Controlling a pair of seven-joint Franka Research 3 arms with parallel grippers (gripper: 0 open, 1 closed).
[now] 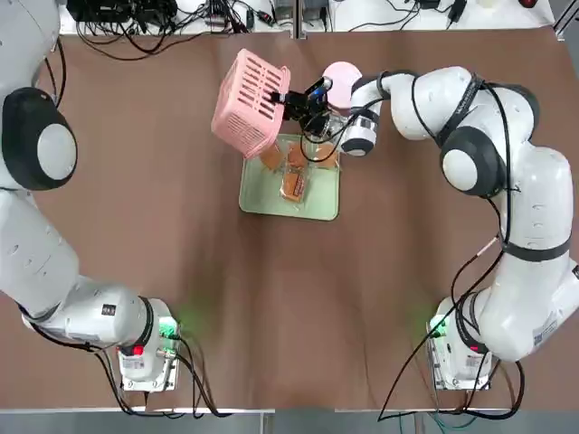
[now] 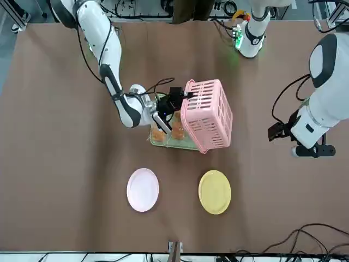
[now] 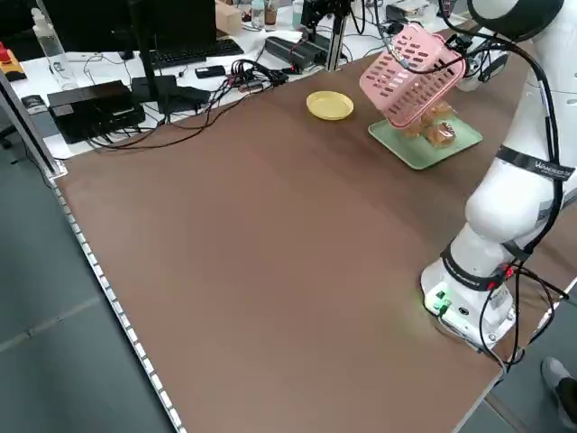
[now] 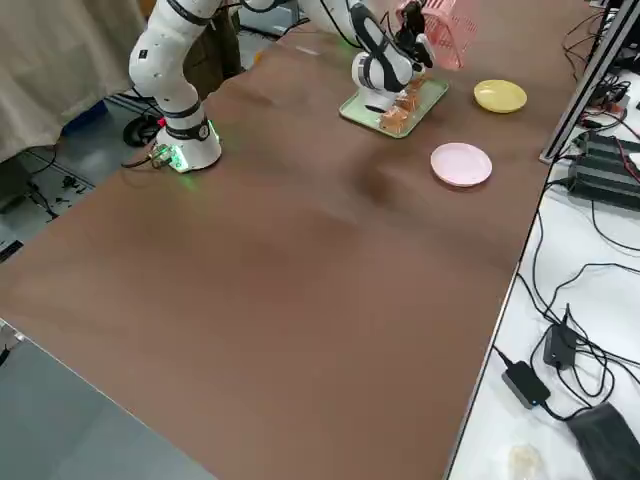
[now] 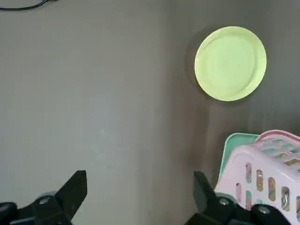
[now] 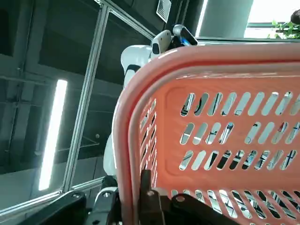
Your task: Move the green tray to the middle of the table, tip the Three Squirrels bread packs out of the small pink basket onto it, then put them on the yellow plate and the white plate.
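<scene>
The table (image 1: 181,235) is a broad dark brown top. In the top view, the green tray (image 1: 271,199) lies a little toward twelve o'clock from its centre. Above the tray's eleven o'clock corner hangs the small pink basket (image 1: 249,101), tipped well over, its bottom turned up and away and its mouth facing down toward the tray. The right gripper (image 1: 291,98) is clamped tight on the basket's rim at the three o'clock side (the right wrist view shows the rim between its fingers). In the front view, the white plate (image 2: 143,189) and the yellow plate (image 2: 214,191) sit side by side, apart, at the table edge away from the arms' bases. The Three Squirrels bread packs (image 1: 291,172) lie bunched on the tray; their number cannot be told. The left gripper (image 5: 140,192) hovers over bare table at nine o'clock of the basket, fingers spread wide, holding nothing.
</scene>
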